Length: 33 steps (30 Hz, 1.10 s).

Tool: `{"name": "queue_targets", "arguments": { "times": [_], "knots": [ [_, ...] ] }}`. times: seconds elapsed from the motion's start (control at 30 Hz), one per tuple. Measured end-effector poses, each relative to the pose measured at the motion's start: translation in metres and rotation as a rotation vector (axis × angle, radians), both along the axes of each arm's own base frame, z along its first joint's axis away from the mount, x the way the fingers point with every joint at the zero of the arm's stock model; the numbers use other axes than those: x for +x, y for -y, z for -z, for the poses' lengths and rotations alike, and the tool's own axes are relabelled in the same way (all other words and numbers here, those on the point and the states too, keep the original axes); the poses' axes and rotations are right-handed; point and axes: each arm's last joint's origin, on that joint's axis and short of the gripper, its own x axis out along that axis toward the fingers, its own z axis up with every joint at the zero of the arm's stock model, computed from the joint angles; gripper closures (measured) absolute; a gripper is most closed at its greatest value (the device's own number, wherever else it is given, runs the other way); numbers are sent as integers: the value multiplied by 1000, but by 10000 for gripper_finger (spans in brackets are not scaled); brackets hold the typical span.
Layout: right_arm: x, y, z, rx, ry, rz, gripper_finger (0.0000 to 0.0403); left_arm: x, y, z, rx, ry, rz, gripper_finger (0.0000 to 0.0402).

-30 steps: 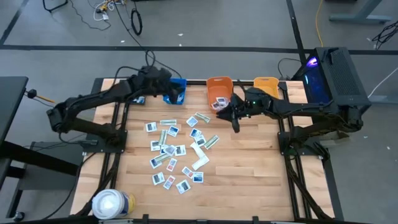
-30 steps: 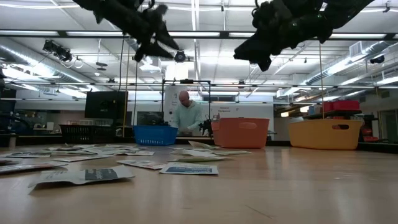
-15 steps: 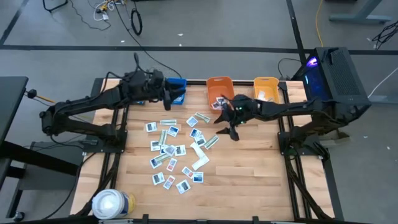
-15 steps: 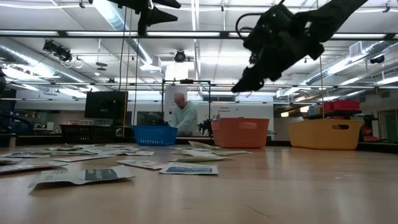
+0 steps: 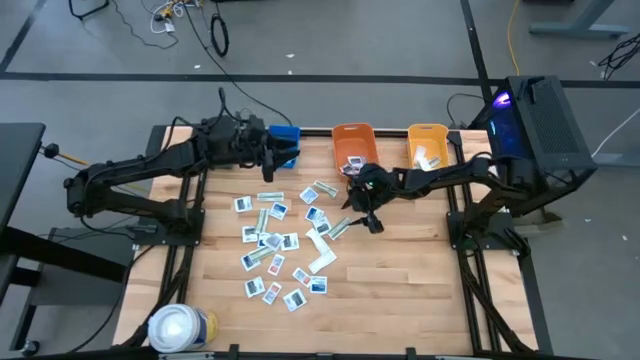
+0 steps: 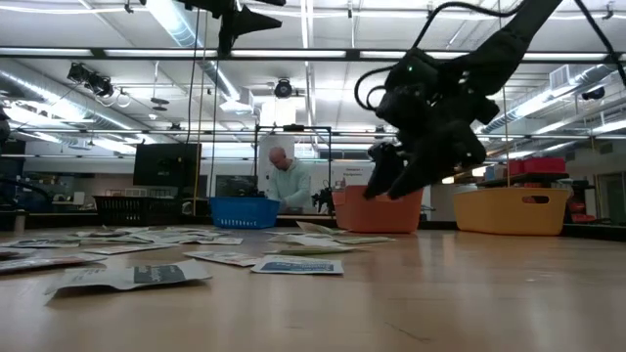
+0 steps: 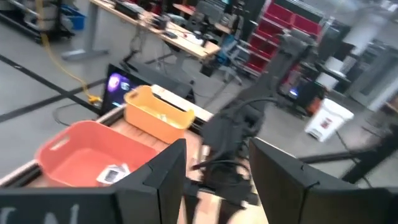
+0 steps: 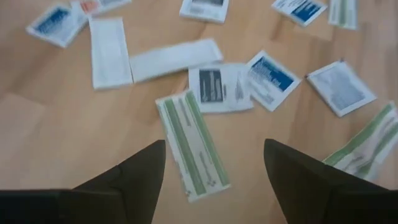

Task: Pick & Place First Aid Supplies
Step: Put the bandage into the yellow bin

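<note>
The right gripper (image 5: 366, 215) hung wide and empty above the table, reaching for a next packet. The green-striped strip (image 8: 193, 152) lay flat just under it, at the pile's (image 5: 280, 245) 2 o'clock edge. Next it should lower and close on it.

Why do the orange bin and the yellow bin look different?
The orange bin is orange and sits nearer the table's middle; the yellow bin is yellow and sits by the right edge. Both stand along the far edge, open-topped, and each holds white packets.
</note>
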Motion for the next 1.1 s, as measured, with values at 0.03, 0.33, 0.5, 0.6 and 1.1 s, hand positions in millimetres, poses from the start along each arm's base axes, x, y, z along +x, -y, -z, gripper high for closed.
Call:
{"name": "queue_targets", "arguments": {
  "times": [0.03, 0.33, 0.5, 0.6, 1.1],
  "knots": [
    [1, 0, 3, -4, -10, -8, 127, 0, 1, 0, -4, -4, 20, 223],
    [7, -12, 20, -91, -10, -119, 127, -4, 10, 14, -42, -154, 15, 223],
    [11, -11, 20, -103, 18, -110, 127, -5, 14, 12, -34, -152, 0, 223],
    [11, -11, 23, -95, 9, -105, 127, -7, 15, 11, -32, -147, -3, 223],
    [13, -4, 45, -38, -41, -97, 128, -11, 15, 8, -30, -139, -40, 223]
  ]
}}
